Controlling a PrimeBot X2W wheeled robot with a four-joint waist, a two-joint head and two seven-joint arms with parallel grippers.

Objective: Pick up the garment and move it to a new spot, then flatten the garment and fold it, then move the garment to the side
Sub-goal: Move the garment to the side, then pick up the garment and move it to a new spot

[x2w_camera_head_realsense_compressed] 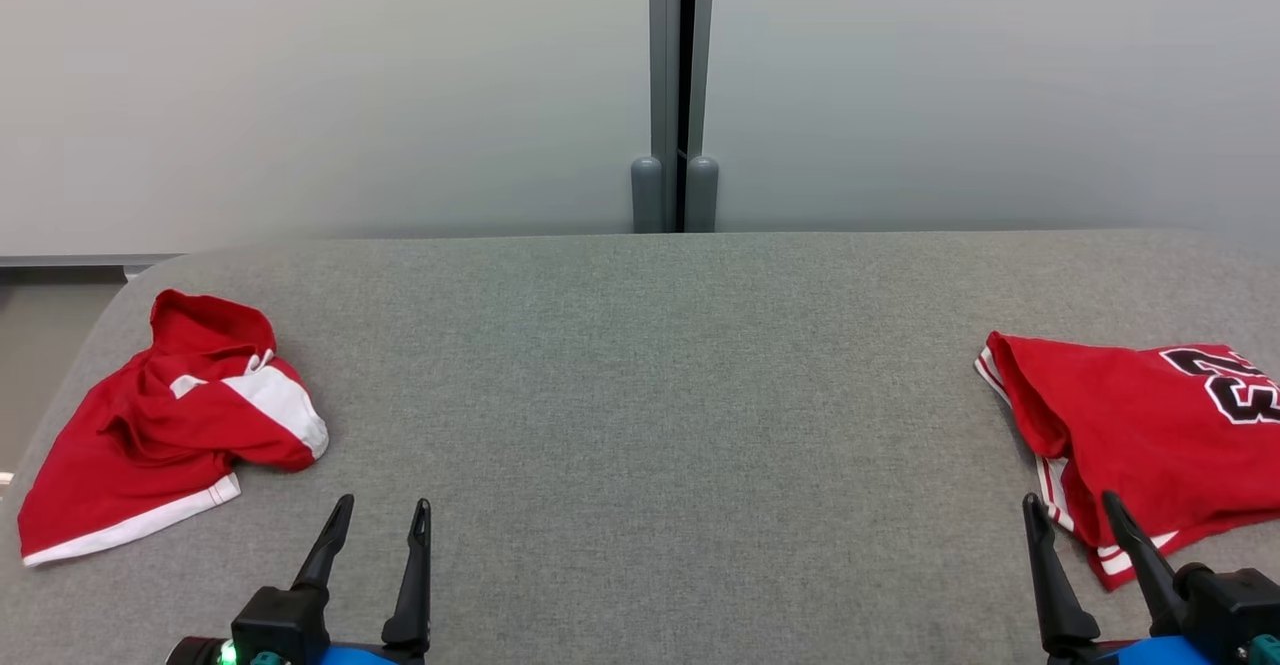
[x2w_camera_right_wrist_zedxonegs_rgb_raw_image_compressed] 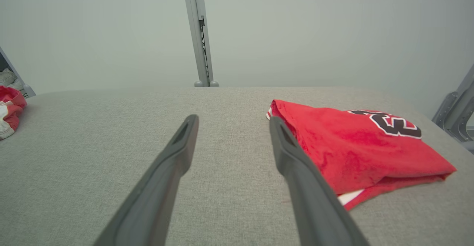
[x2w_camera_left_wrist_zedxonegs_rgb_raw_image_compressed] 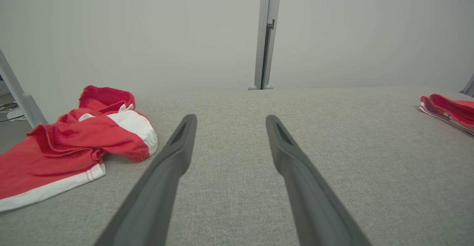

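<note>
Altogether two: crumpled garment (x2w_camera_head_realsense_compressed: 165, 425), folded garment (x2w_camera_head_realsense_compressed: 1140, 425); left fingers (x2w_camera_head_realsense_compressed: 325, 545), right fingers (x2w_camera_head_realsense_compressed: 1048, 565) apart.

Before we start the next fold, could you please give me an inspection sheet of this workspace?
Surface: grey fabric-covered table, flat.
Job's things: crumpled red-and-white garment near the left edge, not held; folded red jersey with a black number near the right edge.
Clutter: nothing seen.
Grippers: left gripper open, over bare fabric to the right of the crumpled red-and-white garment; right gripper open, by the folded red jersey's near left corner, holding nothing.
Cables: nothing seen on the table.
Surroundings: pale wall panels behind, joined by a grey post.
</note>
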